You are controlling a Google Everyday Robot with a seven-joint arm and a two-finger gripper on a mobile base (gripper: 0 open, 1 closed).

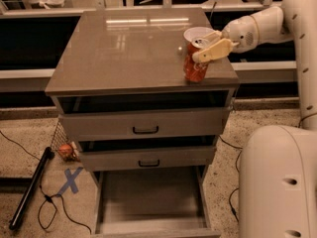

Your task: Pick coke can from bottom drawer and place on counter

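coke can (194,66): out of the drawer and at the counter's (129,53) front right corner, just in from the edge. Roughly upright, maybe a slight lean. Can't tell if the base is flat on the counter or just off it.
gripper (204,47): over that same front right corner, at the can's top end. One finger each side of the upper half, clamped on, so it's holding the can, not released.
white bowl (195,32): on the counter just behind the can, toward the back right. Looks v close to the can, touching or not idk.
arm (262,26): reaches in from the counter's right side.
bottom drawer (151,197): lowest one under the counter, pulled right out, only its grey floor showing, no can in it.
upper drawers: the 2 directly under the counter, both cracked open a bit.
done, imo: grab from drawer, lift, carry up to the counter. Basically most of it.
left, imo: settle the can flat, open the fingers, pull away w/o knocking it.
watch out: can is near the counter's front edge w/ the bowl close behind, so not much room for a sloppy exit.
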